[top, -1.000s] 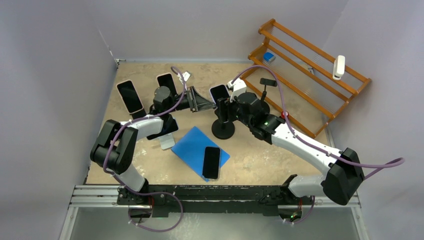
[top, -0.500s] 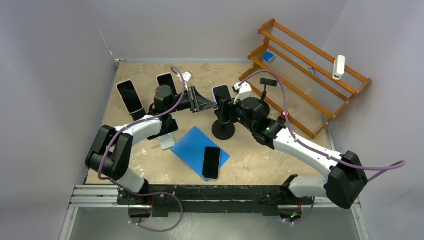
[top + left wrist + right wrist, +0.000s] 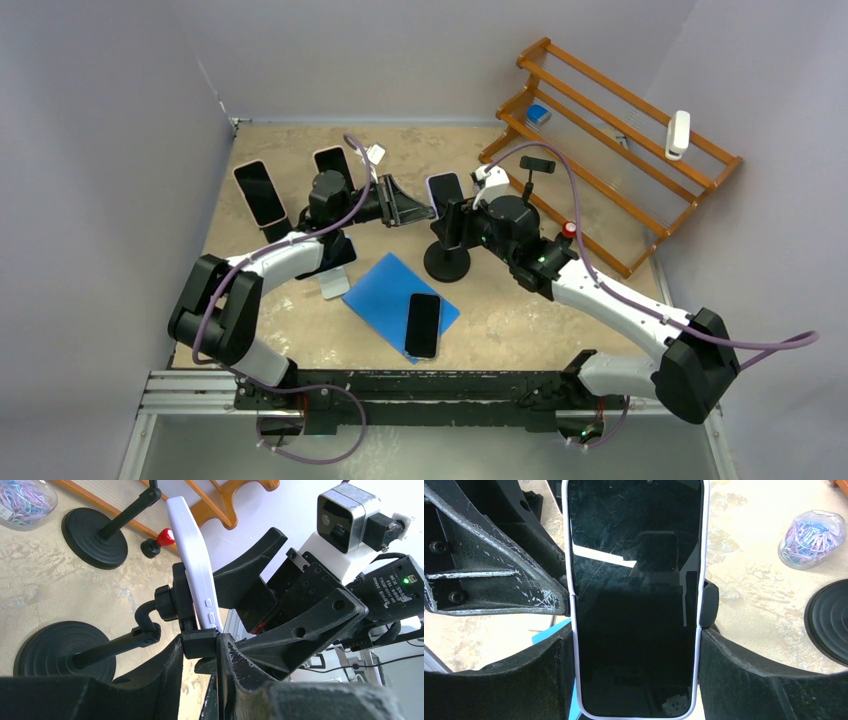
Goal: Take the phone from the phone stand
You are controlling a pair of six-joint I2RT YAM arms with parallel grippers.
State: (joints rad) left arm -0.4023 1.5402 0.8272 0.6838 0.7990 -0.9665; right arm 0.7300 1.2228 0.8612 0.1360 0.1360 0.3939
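A phone in a white case, its screen dark, stands upright in the clamp of a black phone stand with a round base. My right gripper is shut on the phone, one finger on each long edge. The right wrist view shows the phone filling the space between the fingers of that gripper. My left gripper reaches in from the left. In the left wrist view this gripper is shut on the stand's black clamp block, just below the phone's white edge.
Two more phones stand on holders at the back left. Another phone lies on a blue mat. A wooden rack fills the back right, with a second stand before it. A tub of clips lies nearby.
The right arm has drifted a little to the right, and the phone's top has moved slightly that way with it. Both grips look unchanged.
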